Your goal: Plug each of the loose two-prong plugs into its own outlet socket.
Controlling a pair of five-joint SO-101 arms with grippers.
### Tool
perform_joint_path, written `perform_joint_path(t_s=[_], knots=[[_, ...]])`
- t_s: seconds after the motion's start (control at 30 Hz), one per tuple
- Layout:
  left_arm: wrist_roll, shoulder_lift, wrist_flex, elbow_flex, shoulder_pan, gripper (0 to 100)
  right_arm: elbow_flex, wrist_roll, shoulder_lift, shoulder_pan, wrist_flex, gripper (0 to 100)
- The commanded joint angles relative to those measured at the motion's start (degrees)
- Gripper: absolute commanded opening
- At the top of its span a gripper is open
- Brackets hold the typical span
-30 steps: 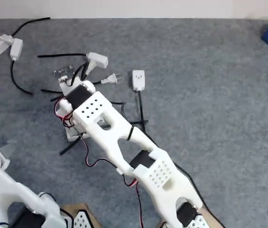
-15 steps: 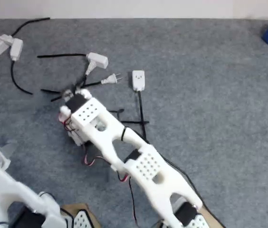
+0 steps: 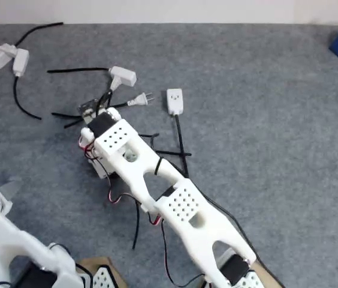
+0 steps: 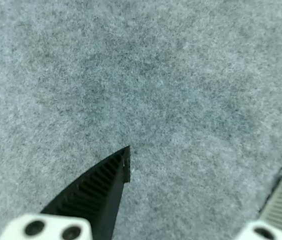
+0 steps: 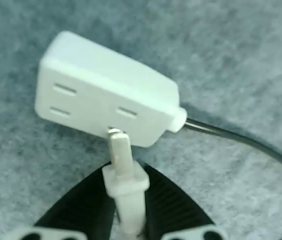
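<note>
Right wrist view: gripper [image 5: 126, 174] clamps plug [image 5: 125, 187] touching the outlet socket [image 5: 106, 92].

I see my right arm [image 3: 181, 210] and left arm [image 3: 19, 243] in white plastic, dotted hole grids [image 3: 115, 138], black servos [image 3: 101, 123], red and black wires [image 3: 136, 228]; black ribbed fingers [image 4: 101, 190].

The right arm [image 3: 127, 156] pulled back, then pushed forward again with its plug [image 5: 126, 175].
</note>
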Motion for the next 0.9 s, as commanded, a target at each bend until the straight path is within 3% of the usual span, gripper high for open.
perform_joint_path(t_s=[0.0, 0.27, 0.47, 0.67, 0.87], knots=[[-0.7, -0.5, -0.7, -1.1, -0.1, 43, 5.4, 1.5, -4.2, -3.6, 1.2, 0.9], [-0.7, -0.5, -0.4, -2.5, 0.7, 43, 25.6, 9.1, -25.9, -10.9, 0.8, 1.7], [-0.7, -0.5, -0.4, -2.6, 1.0, 43, 38.3, 19.2, -36.4, -9.6, 0.7, 18.9], [-0.6, -0.5, -0.3, -2.5, 1.0, 43, 57.0, 23.1, -42.9, -9.6, -13.7, 24.2], [-0.7, -0.5, -0.3, -2.3, 1.0, 43, 74.0, 18.1, -53.6, -11.4, -26.4, 24.2]])
